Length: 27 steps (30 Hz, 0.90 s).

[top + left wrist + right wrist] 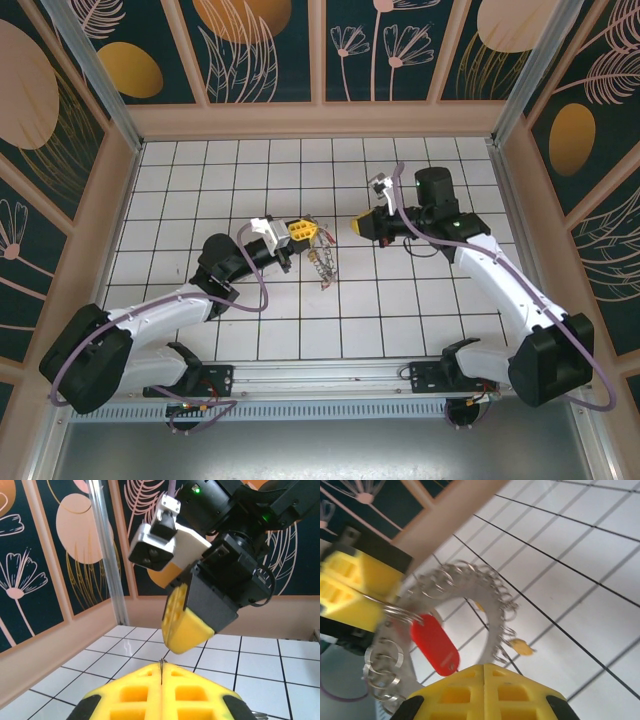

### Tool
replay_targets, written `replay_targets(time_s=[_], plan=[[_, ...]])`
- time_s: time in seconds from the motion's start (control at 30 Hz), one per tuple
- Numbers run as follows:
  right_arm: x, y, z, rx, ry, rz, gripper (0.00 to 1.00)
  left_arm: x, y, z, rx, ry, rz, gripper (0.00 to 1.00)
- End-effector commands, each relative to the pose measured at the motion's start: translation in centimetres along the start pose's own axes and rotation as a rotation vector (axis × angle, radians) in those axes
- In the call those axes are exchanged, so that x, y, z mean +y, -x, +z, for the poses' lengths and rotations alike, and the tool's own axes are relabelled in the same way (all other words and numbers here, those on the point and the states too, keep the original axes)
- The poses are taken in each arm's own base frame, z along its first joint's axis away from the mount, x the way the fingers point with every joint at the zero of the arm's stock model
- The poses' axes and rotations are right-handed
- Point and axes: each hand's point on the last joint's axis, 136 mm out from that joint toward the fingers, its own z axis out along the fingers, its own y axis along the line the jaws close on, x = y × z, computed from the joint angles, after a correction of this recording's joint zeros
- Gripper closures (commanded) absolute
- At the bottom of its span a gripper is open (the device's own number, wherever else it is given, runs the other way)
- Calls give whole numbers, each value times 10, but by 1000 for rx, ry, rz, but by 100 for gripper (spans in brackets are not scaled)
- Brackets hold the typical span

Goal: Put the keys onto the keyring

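The keyring (321,256), a grey ring fringed with small silvery links, hangs tilted high above the tiles under my left gripper (305,232). That gripper is shut on one thin wire link (162,664) at its fingertips. In the right wrist view the keyring (489,617) carries a red key head (434,642) inside its loop and a yellow-tan key head (521,647) on its outer rim. My right gripper (485,666) is shut with nothing showing between its fingers, its tips close in front of the red head. In the top view the right gripper (358,228) faces the left one across a short gap.
The white tiled floor (420,300) is boxed in by tan walls (320,120) with dark flower panels. A metal post (107,555) stands in the back left corner. Free tiles lie toward the front and far back.
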Motion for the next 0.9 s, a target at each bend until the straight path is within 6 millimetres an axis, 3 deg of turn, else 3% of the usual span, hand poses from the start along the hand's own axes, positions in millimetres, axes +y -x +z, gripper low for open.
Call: replay_targets(time_s=[0.0, 0.03, 0.13, 0.27, 0.43, 0.57, 0.87], plan=[[-10, -13, 0, 15, -50, -9, 99, -2, 11, -4, -33, 10, 50, 100], [-3, -11, -1, -5, -32, -40, 91, -3, 12, -4, -34, 3, 48, 100], [24, -6, -5, -60, 60, -182, 82, -7, 14, -4, -41, -23, 44, 100], [41, 5, -11, -114, 74, -318, 65, -13, 19, -4, -54, -59, 52, 100], [58, 16, -16, -152, 87, -522, 62, -18, 23, -2, -59, -94, 48, 100], [73, 14, -13, -150, 127, -695, 61, -19, 28, -1, -69, -106, 47, 100], [74, 15, -4, -168, 86, -919, 60, -27, 33, 1, -79, -164, 49, 100]])
